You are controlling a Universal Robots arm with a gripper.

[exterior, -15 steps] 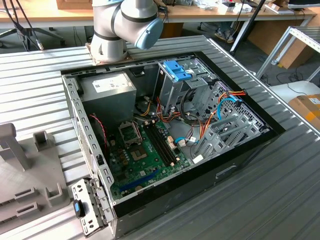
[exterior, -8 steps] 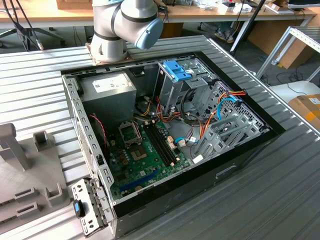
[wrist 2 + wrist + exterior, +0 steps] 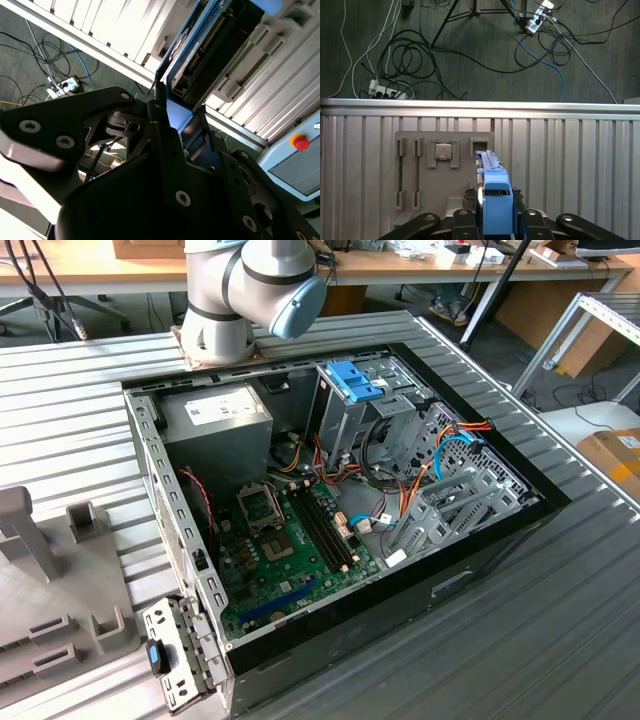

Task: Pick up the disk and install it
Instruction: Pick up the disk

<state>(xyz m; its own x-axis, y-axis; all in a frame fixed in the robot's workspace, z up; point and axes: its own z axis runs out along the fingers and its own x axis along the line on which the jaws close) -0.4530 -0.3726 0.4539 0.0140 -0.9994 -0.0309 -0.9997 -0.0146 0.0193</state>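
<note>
Robotics lab, ribbed metal bench (image 3: 560,640), opened computer case (image 3: 470,570) (loose cables (image 3: 420,65) strewn beyond)

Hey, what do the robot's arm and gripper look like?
The arm is made of rounded silver-grey cylindrical joints, and one of them is closed by a light blue cap. In the second wrist view, the gripper is matte black, built from flat angular link plates fastened with silver hex-socket screws.
</note>
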